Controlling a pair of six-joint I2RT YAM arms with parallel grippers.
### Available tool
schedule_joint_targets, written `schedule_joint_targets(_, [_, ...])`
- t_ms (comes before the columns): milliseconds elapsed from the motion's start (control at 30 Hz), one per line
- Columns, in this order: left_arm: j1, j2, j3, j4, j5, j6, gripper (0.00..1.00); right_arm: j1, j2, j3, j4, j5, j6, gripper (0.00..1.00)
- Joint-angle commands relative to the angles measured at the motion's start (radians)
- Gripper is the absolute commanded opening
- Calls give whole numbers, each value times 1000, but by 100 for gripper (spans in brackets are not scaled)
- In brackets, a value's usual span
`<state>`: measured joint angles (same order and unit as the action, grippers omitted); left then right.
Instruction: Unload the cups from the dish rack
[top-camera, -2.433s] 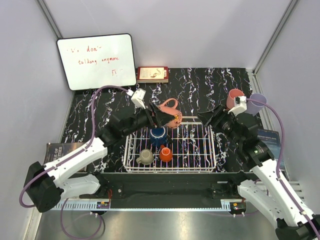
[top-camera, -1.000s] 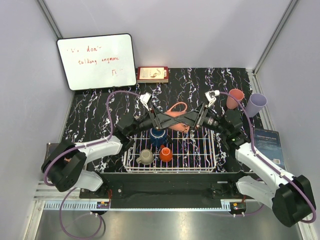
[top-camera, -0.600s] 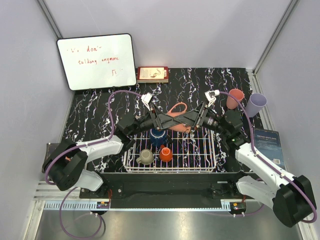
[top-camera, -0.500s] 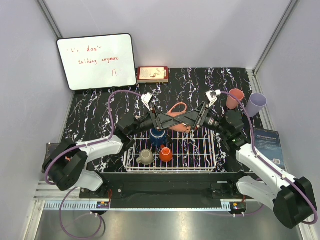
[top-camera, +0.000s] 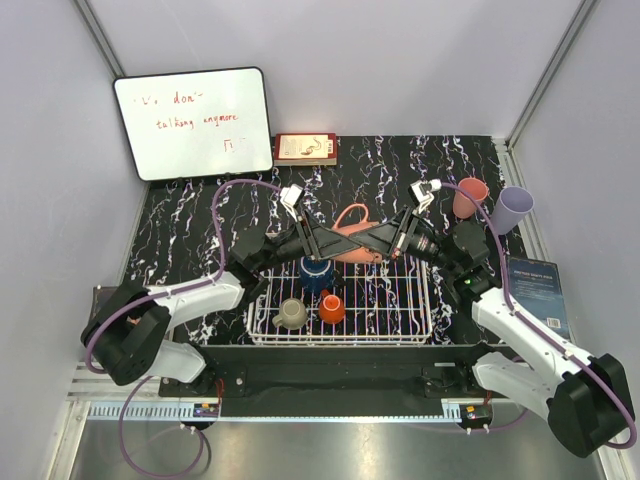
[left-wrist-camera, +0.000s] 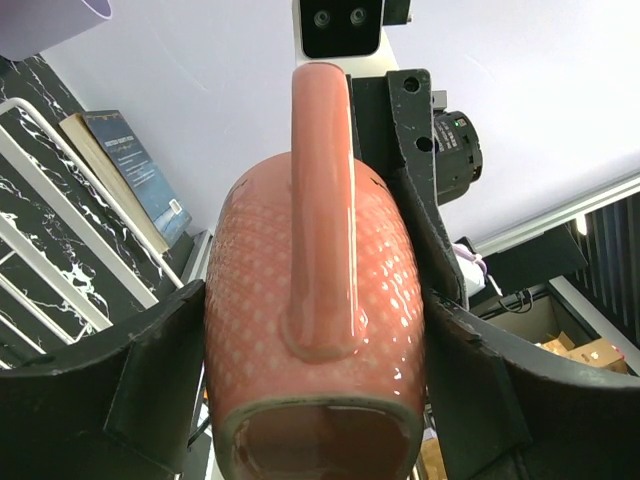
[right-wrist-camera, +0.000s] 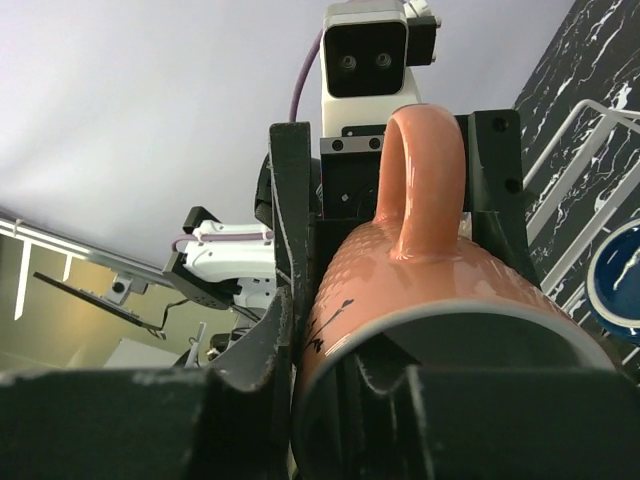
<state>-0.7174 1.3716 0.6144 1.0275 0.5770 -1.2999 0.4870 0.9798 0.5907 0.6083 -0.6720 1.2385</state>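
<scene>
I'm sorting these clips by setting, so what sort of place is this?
Most likely a robotics lab test cell, not a kitchen: plain white walls box in a marbled table, two robot arms bolted at its near edge hold a pink mug, and a whiteboard leans at the back.

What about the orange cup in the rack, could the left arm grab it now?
Probably not. The left gripper is shut on the salmon-pink mug, which the right gripper also clamps above the dish rack. The orange cup sits uncovered below, so the way looks free once the mug is released.
</scene>
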Motion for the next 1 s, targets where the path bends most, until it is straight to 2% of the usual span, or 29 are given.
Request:
schedule_joint_targets(0, [-10,-42,7,55,32,33,0,-1,-4,18,27,51,-54,1])
schedule_joint_targets(33, [-10,-40,5,52,34,34,0,1,-6,18,27,55,-57,6])
schedule_joint_targets(67, [-11,-42,5,54,37,36,0,1,-10,17,27,58,-57,22])
schedule_joint_targets(200, [-16,-40,4,46,41,40,0,1,-10,23,27,66,-57,46])
schedule_joint_targets(333, [-27,-40,2,40,47,48,0,-1,-10,21,34,86,-53,51])
schedule_joint_targets(500, [-33,-57,-13,32,50,56,0,1,3,21,56,75,-44,42])
schedule_joint_targets(533, [-34,-58,-15,29,50,57,0,1,3,17,61,77,-36,33])
schedule_joint_targets(600, [-36,-63,-24,28,49,62,0,1,2,9,64,81,-34,25])
schedule_joint_targets(633, [-37,-66,-28,28,50,62,0,-1,2,8,64,84,-34,15])
schedule_joint_targets(733, [-39,-74,-42,29,47,65,0,1,0,4,64,84,-31,0])
schedule_joint_targets(900, [-39,-97,-35,-41,38,91,1,-1,-10,1,56,81,-34,0])
schedule_joint_targets(933, [-39,-100,-15,-70,38,115,18,1,-16,1,51,83,-37,0])
schedule_joint_targets(967, [-39,-111,-4,-134,37,131,30,1,-23,3,38,84,-42,0])
